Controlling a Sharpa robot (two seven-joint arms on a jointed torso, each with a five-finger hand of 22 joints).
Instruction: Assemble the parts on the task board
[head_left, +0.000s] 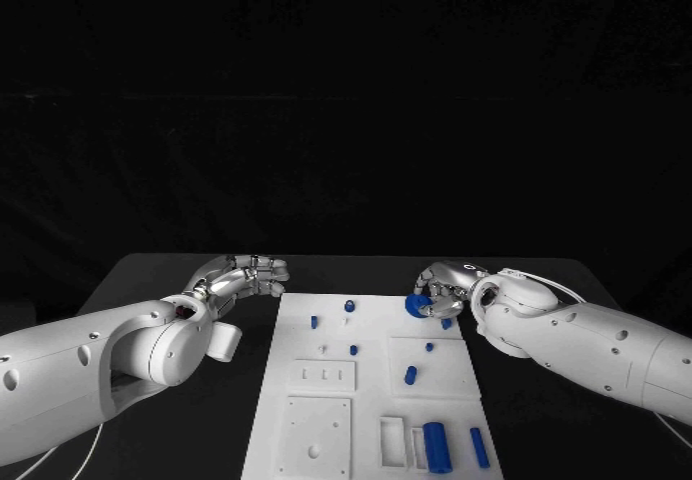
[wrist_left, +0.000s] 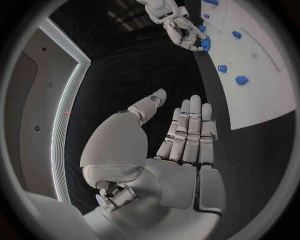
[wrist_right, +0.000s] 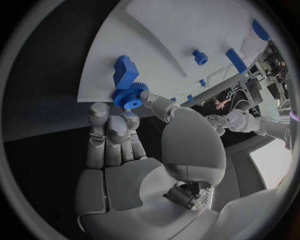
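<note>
The white task board (head_left: 325, 400) lies in the middle of the black table. My right hand (head_left: 450, 287) hovers over the board's far right corner and pinches a small blue gear (head_left: 418, 305) between thumb and fingertips. In the right wrist view the gear (wrist_right: 130, 96) hangs just beside a blue block (wrist_right: 125, 72) standing at the board's edge. My left hand (head_left: 245, 275) hangs off the board's far left corner, holding nothing. Its fingers (wrist_left: 187, 132) are stretched out straight with the thumb apart. Small blue pegs (head_left: 348, 303) stand across the board's far half.
Two blue cylinders (head_left: 434, 445) lie side by side at the board's near right, next to a rectangular slot (head_left: 392, 440). A recessed plate (head_left: 325, 375) sits near the board's middle left. Bare black table (head_left: 159, 280) flanks the board on both sides.
</note>
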